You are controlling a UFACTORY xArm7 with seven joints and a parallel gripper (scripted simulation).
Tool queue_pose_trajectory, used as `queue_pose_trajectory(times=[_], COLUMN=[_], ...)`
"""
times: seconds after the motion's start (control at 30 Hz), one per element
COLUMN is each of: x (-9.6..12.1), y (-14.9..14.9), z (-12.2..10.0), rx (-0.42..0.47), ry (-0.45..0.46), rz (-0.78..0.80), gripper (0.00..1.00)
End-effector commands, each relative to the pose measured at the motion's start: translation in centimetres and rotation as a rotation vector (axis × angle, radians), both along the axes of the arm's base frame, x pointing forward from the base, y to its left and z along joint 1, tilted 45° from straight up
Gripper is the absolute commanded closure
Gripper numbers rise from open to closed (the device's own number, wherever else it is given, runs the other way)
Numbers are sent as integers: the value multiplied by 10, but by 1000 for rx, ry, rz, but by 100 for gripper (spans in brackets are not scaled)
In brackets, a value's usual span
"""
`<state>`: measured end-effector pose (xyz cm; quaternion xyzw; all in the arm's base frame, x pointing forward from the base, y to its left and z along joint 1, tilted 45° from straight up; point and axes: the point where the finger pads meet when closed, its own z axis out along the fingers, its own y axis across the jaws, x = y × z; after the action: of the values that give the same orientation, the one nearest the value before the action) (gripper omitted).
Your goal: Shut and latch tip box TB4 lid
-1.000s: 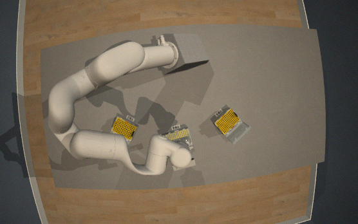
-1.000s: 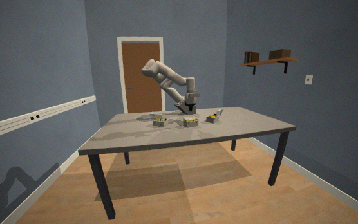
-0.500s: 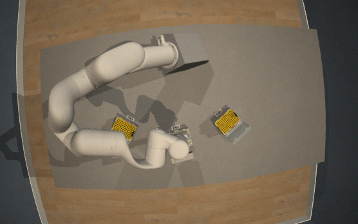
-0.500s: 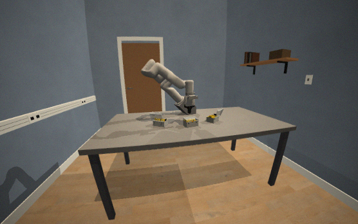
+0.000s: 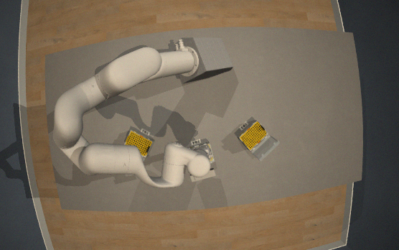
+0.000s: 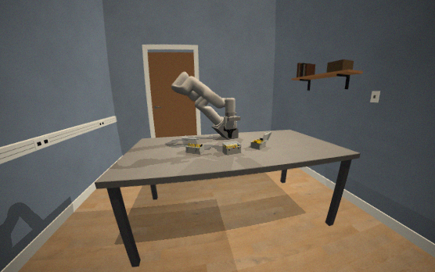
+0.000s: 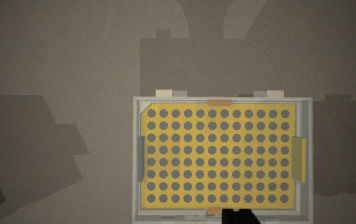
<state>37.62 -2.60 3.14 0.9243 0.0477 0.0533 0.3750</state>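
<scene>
Three grey tip boxes with yellow racks stand on the bench, and I cannot read their labels. The left box [image 5: 138, 141] [image 6: 194, 149] is partly under my forearm. The middle box [image 5: 205, 148] [image 6: 231, 148] fills the wrist view, where its yellow rack [image 7: 220, 155] shows through the clear lid, which is down over it. The right box [image 5: 253, 134] [image 6: 258, 143] has its lid [image 5: 266, 147] [image 6: 267, 136] open. My gripper [image 6: 231, 135] [image 7: 240, 216] is shut on nothing. It hangs just above the middle box, over the rack's near edge.
The grey bench [image 5: 305, 90] [image 6: 305, 152] [image 7: 60, 60] carries only the boxes and the arm's base [image 5: 212, 54]. My forearm is high above the bench and the boxes. A door and a wall shelf [image 6: 326, 74] stand well away.
</scene>
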Motion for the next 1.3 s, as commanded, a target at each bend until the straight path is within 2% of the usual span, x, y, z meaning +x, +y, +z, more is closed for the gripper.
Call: queue_pose_trajectory(times=[0.0,0.6,1.27], x=[1,5,5], y=[-1,-19,-21], z=[-2,-21,-23], rx=[1,1,1], ry=[-2,-2,-2], rz=[3,3,3], gripper=[100,100,100])
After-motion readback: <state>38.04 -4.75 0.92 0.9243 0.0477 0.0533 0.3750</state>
